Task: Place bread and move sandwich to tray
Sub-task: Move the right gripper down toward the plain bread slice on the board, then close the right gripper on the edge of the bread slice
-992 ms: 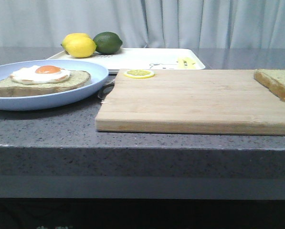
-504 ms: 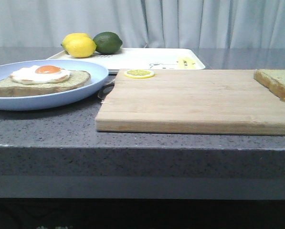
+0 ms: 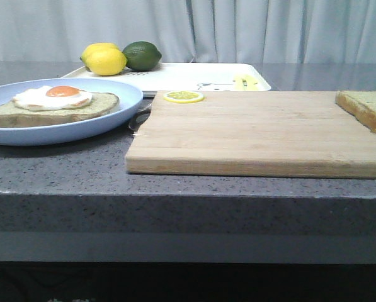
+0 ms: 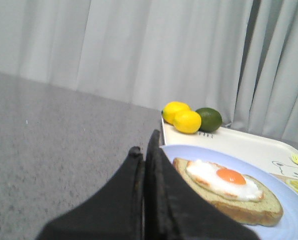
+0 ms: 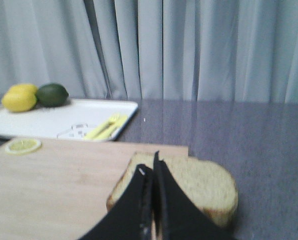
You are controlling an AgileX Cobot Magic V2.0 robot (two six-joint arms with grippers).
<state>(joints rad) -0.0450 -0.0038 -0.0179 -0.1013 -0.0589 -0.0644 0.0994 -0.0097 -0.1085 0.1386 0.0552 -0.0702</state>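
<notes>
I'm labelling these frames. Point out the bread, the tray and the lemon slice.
bread (image 5: 198, 185): right wrist view, top face.
tray (image 3: 188, 75): front view, bare white floor.
lemon slice (image 3: 183, 97): front view, centre.

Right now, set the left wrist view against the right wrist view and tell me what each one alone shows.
Only the left wrist view shows the sandwich on its blue plate, and the shut left gripper.

Only the right wrist view shows the bread on the cutting board and the shut right gripper.

Both show the tray, the lemons, the lime and the curtain.
</notes>
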